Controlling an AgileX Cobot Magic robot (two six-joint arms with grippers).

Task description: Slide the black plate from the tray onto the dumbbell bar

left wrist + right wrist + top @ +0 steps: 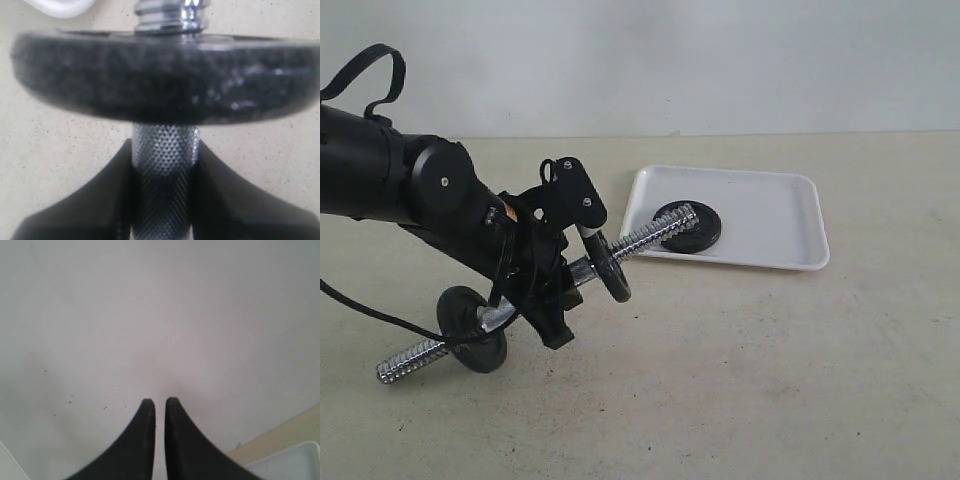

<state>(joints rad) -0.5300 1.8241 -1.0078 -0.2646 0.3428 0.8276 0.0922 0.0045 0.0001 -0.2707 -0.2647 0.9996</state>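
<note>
Left pincer [560, 290]: closed on the dumbbell bar [645, 236], gripping its middle section.

Exterior view:
- The bar is held off the tabletop [770, 380] and slants from lower left to upper right.
- There are two black discs on the bar. The lower disc [472, 328] sits near the free threaded end at lower left. The upper disc [612, 265] sits just beyond the pincer.
- The upper threaded end reaches over the rim of the tray [770, 215] and is held in the air, only overlapping the black plate [705, 235] in this view.
- The black plate lies flat in the tray, near its left front edge. The bar tip is not in the plate's centre hole.
- The right pincer is not seen here.

Left wrist view:
- The pincer's fingers [100, 200] press on both sides of the knurled bar shaft [164, 170].
- The upper disc [165, 85] fills the width of the view, edge on and blurred.
- Threads show beyond the disc.
- A white corner of the tray [62, 7] shows past the disc.

Right wrist view:
- Right pincer [160, 402]: fingers drawn together to a thin slit, nothing between them.
- It faces a pale wall [160, 315].
- A strip of tabletop [280, 437] and a corner of the tray [295, 462] show at the edge.
</note>
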